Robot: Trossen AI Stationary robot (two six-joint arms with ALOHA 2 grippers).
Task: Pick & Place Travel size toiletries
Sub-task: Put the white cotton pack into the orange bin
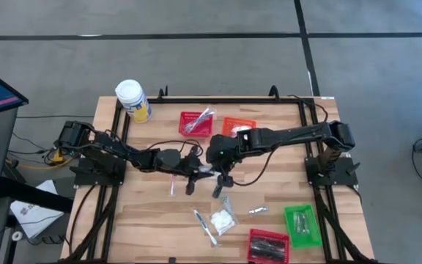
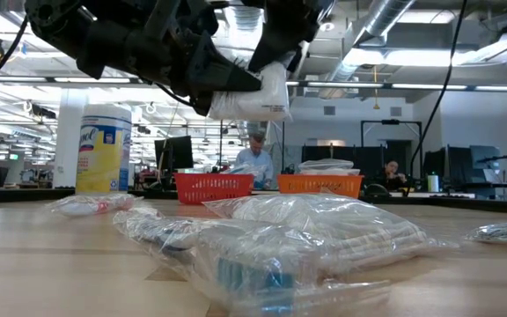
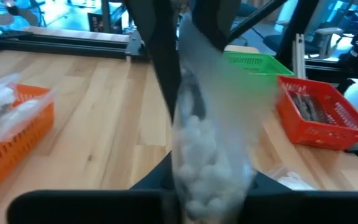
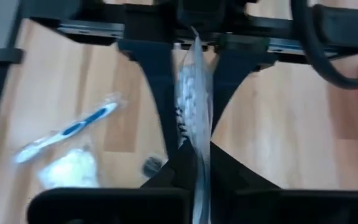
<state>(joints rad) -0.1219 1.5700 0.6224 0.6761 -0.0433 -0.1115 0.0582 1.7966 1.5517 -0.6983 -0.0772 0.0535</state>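
Clear-wrapped packet of white cotton balls [image 3: 211,155] hangs in mid-air above the table's centre, pinched between both grippers: right gripper [image 4: 194,158] clamped on it edge-on, left gripper [image 3: 194,74] also around it, its fingers seemingly starting to loosen, so a handover, I judge. Some toiletries already sit in the red basket [image 1: 195,123] and orange basket [image 1: 238,126] at the far side. Left on the wood: a wrapped toothbrush [image 1: 204,224], a white packet [image 1: 222,217], a small silver piece [image 1: 258,211]. Task roughly midway.

Grey floor [image 1: 196,18] with dark seam lines, open office beyond, ceiling ducts [image 2: 394,18], strip lights, desk monitors [image 2: 451,163].
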